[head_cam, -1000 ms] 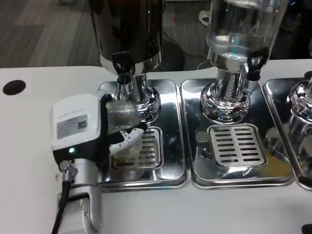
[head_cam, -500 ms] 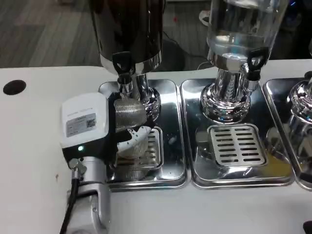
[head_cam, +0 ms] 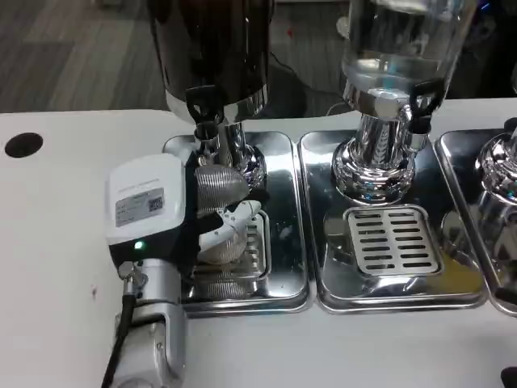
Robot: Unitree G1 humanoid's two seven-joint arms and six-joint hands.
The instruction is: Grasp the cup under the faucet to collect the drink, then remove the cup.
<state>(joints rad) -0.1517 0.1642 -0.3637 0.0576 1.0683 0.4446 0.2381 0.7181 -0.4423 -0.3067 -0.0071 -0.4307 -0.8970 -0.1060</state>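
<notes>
My left hand reaches over the left drip tray and grips a ribbed clear cup. The cup stands on the tray's grate just below the black faucet handle of the dark dispenser, its rim close under the spout. White and black fingers wrap the cup's front side. The cup's middle is hidden by the fingers, and I cannot see liquid in it.
A second dispenser with a clear tank stands on the middle tray with its slotted grate. A third chrome base sits at the right edge. A black hole marks the white table at left.
My left hand has moved right with the cup, bringing it more squarely under the dark dispenser's faucet. The dispensers and trays have not moved.
</notes>
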